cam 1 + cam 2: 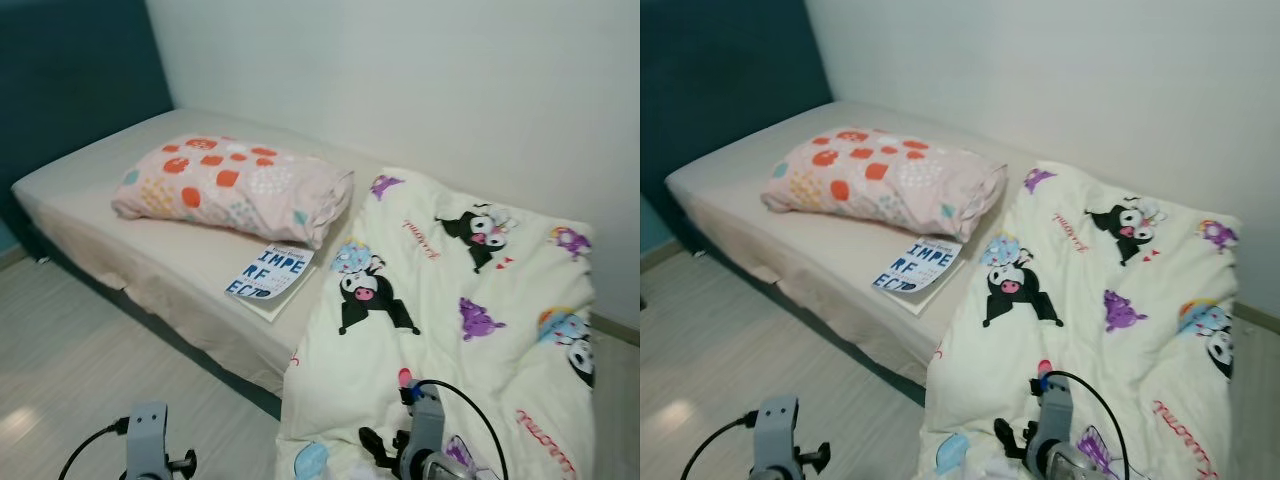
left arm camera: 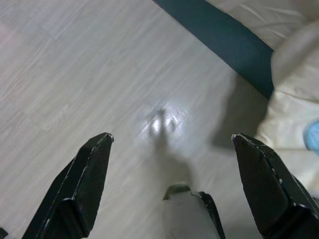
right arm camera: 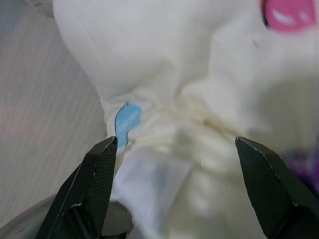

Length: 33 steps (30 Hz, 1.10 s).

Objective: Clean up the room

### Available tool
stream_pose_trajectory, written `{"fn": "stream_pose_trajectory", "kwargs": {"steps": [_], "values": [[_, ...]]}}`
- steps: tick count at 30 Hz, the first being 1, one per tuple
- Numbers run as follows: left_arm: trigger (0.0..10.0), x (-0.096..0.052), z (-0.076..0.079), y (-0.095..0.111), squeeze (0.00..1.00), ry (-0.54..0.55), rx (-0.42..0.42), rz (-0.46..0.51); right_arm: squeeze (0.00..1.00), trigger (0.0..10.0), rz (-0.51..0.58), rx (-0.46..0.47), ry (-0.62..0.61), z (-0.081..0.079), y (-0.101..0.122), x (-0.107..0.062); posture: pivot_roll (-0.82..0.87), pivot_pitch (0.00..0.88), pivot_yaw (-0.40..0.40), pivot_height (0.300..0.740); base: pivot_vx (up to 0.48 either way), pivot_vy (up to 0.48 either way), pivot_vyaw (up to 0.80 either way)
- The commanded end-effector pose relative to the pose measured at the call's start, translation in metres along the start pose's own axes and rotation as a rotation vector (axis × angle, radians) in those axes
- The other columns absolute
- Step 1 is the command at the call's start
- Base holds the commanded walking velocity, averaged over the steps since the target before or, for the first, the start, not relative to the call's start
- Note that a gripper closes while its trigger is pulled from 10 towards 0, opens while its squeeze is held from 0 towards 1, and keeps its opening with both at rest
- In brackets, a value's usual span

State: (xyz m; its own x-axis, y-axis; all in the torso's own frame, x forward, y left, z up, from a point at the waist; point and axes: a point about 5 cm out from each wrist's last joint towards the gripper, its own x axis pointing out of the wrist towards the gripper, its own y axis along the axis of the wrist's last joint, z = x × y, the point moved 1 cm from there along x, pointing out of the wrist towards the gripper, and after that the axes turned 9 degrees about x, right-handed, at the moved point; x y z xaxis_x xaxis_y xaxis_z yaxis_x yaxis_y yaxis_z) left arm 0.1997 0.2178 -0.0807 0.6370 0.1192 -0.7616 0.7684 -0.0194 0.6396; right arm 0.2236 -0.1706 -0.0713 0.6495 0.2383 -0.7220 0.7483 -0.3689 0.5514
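Item one: a low bed with a beige fitted mattress (image 1: 90, 190), set against a white wall (image 1: 420, 80), with a dark teal panel (image 1: 70, 60) at its head end.

Item two: a pink pillow patterned with red and orange blobs (image 1: 232, 188), lying on the mattress near the head end.

Item three: a white book with large blue letters on its cover (image 1: 270, 277), flat on the mattress at the bed's edge, one corner tucked just under the pillow, beside the quilt.

Item four: a cream quilt printed with black-and-white cartoon figures and purple shapes (image 1: 450, 310), spread over the foot half of the bed and hanging off the near side down to the pale wood-grain floor (image 1: 70, 370).

Item five: my right gripper (image 3: 172, 179), fingers spread wide apart and grasping nothing, poised over the bunched lower edge of the quilt where a small blue print shows.

Item six: my left gripper (image 2: 172, 174), fingers likewise spread and empty, over the bare floor, with the bed's dark teal base and the hanging quilt off to one side.
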Motion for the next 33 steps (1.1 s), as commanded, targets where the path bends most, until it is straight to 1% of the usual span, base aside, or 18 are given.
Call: {"fn": "stream_pose_trajectory", "kwargs": {"steps": [1,7,8,9,16,19,25,29,33], "values": [[10.0,-0.001,0.005,-0.008,0.00,-0.017,0.013,-0.031,0.00,10.0,-0.026,0.009,-0.023,0.004,-0.009,-0.001,-0.05,0.000,-0.015,0.685,0.000,0.000,0.00],[10.0,-0.001,0.008,-0.009,0.00,-0.027,0.022,-0.037,0.00,10.0,-0.043,0.011,-0.051,0.010,-0.015,-0.004,-0.05,0.000,-0.021,0.700,0.000,0.000,0.00],[10.0,-0.002,0.009,-0.014,0.00,-0.030,0.036,-0.055,0.00,10.0,-0.058,0.015,-0.072,0.014,-0.020,-0.006,-0.05,0.000,-0.023,0.710,0.000,0.000,0.00],[10.0,-0.003,0.010,-0.016,0.00,-0.030,0.039,-0.062,0.00,10.0,-0.062,0.017,-0.078,0.016,-0.021,-0.007,-0.05,0.000,-0.023,0.715,0.000,0.000,0.00],[10.0,-0.003,0.009,-0.019,0.00,-0.029,0.044,-0.072,0.00,10.0,-0.069,0.023,-0.092,0.019,-0.024,-0.008,-0.06,0.000,-0.022,0.729,0.000,0.000,0.00],[10.0,-0.004,0.009,-0.022,0.00,-0.028,0.051,-0.083,0.00,10.0,-0.084,0.026,-0.114,0.024,-0.029,-0.011,-0.06,0.000,-0.017,0.739,0.000,0.000,0.00],[10.0,-0.005,0.012,-0.027,0.00,-0.043,0.067,-0.098,0.00,10.0,-0.100,0.031,-0.140,0.030,-0.035,-0.014,-0.07,0.000,-0.010,0.740,0.000,0.000,0.00],[10.0,-0.006,0.013,-0.030,0.00,-0.052,0.047,-0.107,0.00,10.0,-0.109,0.016,-0.193,0.036,-0.039,-0.017,-0.08,0.000,-0.001,0.740,0.000,0.000,0.00],[10.0,-0.007,0.013,-0.033,0.00,-0.047,0.035,-0.128,0.00,10.0,-0.113,0.030,-0.231,0.041,-0.044,-0.020,-0.08,0.000,0.003,0.740,0.000,0.000,0.00]]}}
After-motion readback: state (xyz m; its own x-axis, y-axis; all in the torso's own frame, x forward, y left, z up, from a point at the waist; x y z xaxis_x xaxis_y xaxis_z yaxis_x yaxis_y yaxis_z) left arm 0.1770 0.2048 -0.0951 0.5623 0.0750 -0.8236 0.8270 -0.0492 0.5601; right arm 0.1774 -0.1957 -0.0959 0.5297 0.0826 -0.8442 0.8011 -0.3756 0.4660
